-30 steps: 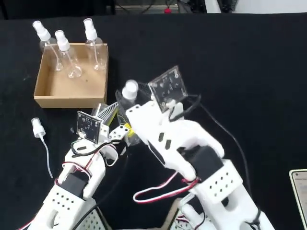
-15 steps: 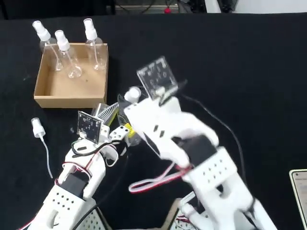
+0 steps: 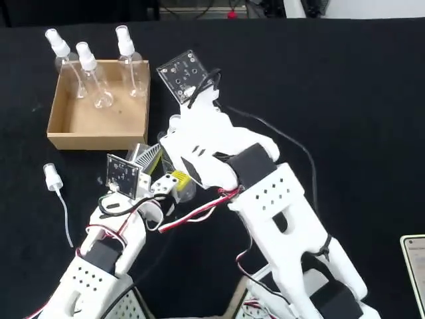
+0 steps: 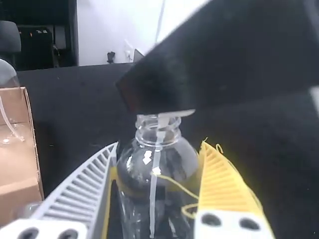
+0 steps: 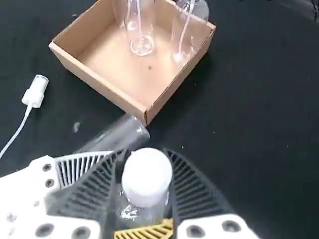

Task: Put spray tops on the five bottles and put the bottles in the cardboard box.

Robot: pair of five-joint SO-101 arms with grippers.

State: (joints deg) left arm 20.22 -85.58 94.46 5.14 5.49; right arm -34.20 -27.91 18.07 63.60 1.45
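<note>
A clear bottle (image 4: 154,172) stands upright between the grey and yellow fingers of my left gripper (image 4: 159,149), which is shut on it near the table's middle (image 3: 164,170). Directly over its neck, my right gripper (image 5: 146,160) is shut on a white spray top (image 5: 147,177), whose tube hangs down inside the bottle. In the high view the right gripper (image 3: 174,129) is just beside the cardboard box (image 3: 96,137). Three capped bottles (image 3: 86,66) stand in that box. A loose spray top (image 3: 52,177) lies on the black table, left of my left arm.
Another clear bottle (image 5: 112,137) without a top lies on its side between the box corner (image 5: 144,117) and the grippers. A white object (image 3: 415,266) sits at the table's right edge. The black tabletop to the right is open.
The right arm's wrist has swung round toward the box, its camera board moving up and left. The spray top stays over the bottle's neck. The left arm has held still.
</note>
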